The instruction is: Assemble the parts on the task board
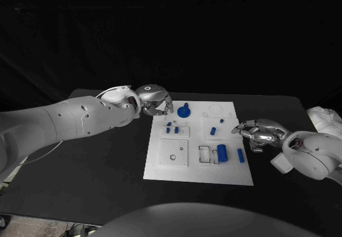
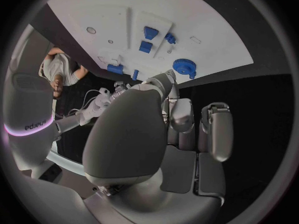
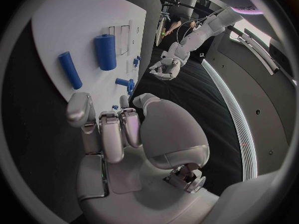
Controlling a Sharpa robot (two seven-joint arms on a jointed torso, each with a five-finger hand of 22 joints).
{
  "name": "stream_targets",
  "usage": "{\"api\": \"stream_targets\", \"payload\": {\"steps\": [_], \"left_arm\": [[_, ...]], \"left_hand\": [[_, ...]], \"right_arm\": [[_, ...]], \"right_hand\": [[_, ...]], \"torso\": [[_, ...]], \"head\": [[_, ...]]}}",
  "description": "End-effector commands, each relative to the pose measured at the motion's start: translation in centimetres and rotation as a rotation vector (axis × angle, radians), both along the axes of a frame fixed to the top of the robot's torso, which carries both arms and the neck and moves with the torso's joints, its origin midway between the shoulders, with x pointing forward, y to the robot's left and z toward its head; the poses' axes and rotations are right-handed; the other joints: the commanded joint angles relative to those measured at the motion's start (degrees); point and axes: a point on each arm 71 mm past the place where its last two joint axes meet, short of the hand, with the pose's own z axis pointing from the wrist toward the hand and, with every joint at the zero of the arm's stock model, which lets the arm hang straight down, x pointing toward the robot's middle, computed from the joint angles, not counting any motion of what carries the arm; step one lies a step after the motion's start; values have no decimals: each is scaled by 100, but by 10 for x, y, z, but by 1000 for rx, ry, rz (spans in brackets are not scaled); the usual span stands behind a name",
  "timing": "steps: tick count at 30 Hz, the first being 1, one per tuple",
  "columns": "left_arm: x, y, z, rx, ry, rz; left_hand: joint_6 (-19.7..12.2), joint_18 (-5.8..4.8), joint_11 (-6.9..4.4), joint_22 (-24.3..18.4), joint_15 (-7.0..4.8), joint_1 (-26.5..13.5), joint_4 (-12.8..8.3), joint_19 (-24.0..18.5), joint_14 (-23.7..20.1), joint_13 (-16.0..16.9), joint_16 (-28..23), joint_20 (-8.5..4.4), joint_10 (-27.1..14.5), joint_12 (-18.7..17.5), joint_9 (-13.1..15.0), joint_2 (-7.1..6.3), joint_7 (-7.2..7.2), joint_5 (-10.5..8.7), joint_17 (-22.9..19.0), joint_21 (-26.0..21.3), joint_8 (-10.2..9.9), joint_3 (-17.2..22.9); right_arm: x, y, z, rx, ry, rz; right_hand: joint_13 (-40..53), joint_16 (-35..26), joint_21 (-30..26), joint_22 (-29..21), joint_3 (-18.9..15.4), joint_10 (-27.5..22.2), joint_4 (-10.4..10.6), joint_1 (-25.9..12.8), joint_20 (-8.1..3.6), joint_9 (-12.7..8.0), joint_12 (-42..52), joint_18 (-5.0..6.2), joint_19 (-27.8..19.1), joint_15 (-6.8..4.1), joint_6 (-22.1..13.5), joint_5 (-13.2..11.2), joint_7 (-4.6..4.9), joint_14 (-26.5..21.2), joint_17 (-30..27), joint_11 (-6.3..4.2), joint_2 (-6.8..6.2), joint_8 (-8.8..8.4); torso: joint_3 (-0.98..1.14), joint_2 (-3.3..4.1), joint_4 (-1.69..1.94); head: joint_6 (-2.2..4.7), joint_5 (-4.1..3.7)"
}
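The white task board lies in the middle of the black table. A blue gear stands near its far edge, with small blue pegs and another peg behind the middle. A thick blue cylinder and a thin one lie at the near right. My left hand hovers at the board's far left corner, just left of the gear, fingers loosely bent and holding nothing. My right hand hangs at the board's right edge, beyond the cylinders, also holding nothing.
A crumpled white cloth lies at the table's right edge. A thin cable trails off the table's left side. Bare black tabletop stretches left of the board.
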Motion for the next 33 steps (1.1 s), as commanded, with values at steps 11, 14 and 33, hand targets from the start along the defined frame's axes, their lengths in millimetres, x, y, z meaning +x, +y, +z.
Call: {"api": "stream_targets", "payload": {"steps": [11, 14, 33], "left_arm": [[13, -4, -8, 118, 74, 204], [14, -6, -10, 108, 103, 237], [8, -15, -27, 147, 239, 279]], "left_hand": [[93, -60, 128, 1358, 18, -517, 214, 350, 174, 3441, 300, -2, 959, 2871, 38, 284, 143, -188, 495, 116, -86, -758], [75, -58, 127, 1356, 25, -510, 201, 347, 169, 3515, 302, -9, 945, 2937, 37, 324, 158, -178, 499, 111, -100, -803], [-171, -128, 102, 1447, 51, -1739, 275, 496, 1009, 6468, 1851, -3, 3006, 5086, -90, 293, 197, 32, 3540, 388, -452, -1835]], "right_arm": [[-1, 4, -1, 7, 12, 21], [-1, 4, -1, 7, 14, 23], [-2, 4, -1, 6, 16, 25]], "right_hand": [[691, -28, -22, 730, 57, -19, -8, 65, 14, -5, -12, 60, 2, 21, 80, -48, -10, 110, 1013, 19, -31, -4], [689, -29, -21, 730, 67, -21, -14, 77, 14, -6, -13, 60, 3, 21, 91, -50, -12, 109, 1011, 19, -30, -3], [697, -24, -13, 733, 155, -6, -93, 181, 14, -12, -6, 60, 13, 20, 165, -66, -16, 117, 1016, 24, -42, -2]], "torso": [[-2, 11, -7], [1, 6, -3], [-2, 6, -2]], "head": [[-1, 21], [-1, 24], [-1, 0]]}}
